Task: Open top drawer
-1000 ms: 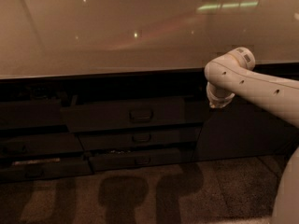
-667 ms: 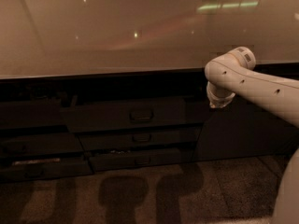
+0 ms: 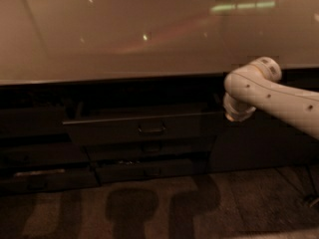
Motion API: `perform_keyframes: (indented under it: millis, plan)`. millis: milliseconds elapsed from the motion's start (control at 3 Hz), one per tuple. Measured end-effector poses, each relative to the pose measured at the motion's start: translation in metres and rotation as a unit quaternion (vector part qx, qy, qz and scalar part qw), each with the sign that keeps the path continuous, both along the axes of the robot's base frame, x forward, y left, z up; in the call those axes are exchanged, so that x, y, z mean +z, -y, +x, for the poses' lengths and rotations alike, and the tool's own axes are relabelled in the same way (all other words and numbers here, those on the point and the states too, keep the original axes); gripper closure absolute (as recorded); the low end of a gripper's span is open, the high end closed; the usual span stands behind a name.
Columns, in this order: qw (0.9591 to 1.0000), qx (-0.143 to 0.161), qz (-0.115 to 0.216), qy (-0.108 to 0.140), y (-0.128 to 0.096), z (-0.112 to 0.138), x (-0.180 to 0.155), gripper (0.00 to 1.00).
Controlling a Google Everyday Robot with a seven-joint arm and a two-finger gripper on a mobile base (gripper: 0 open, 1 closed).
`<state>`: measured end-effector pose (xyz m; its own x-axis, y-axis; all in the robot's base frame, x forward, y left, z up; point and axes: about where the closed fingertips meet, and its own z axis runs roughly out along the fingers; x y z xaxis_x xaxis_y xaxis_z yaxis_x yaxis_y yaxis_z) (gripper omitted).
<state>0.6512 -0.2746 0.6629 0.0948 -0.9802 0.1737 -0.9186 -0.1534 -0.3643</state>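
Observation:
The top drawer point(image 3: 109, 129) is the widest dark front under the counter, with a small loop handle point(image 3: 152, 129) at its centre. Its top edge stands a little forward of the cabinet face. My white arm point(image 3: 249, 86) comes in from the right and bends down at the drawer's right end. Its last visible link point(image 3: 235, 111) points into the dark gap there. My gripper lies beyond that link by the drawer's right end, lost in the dark, away from the handle.
A pale glossy countertop point(image 3: 139, 34) overhangs the drawers. Two narrower drawer fronts point(image 3: 149, 147) point(image 3: 149, 171) sit below the top one. A dark cabinet door point(image 3: 259, 143) is to the right. The brown floor point(image 3: 164, 208) carries shadows.

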Motion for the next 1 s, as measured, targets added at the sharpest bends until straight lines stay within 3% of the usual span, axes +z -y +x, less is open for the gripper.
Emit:
perform_keyframes:
  millis: [1000]
  plan:
    - [1.0000, 0.006, 0.003, 0.001, 0.000, -0.011, 0.003, 1.00]
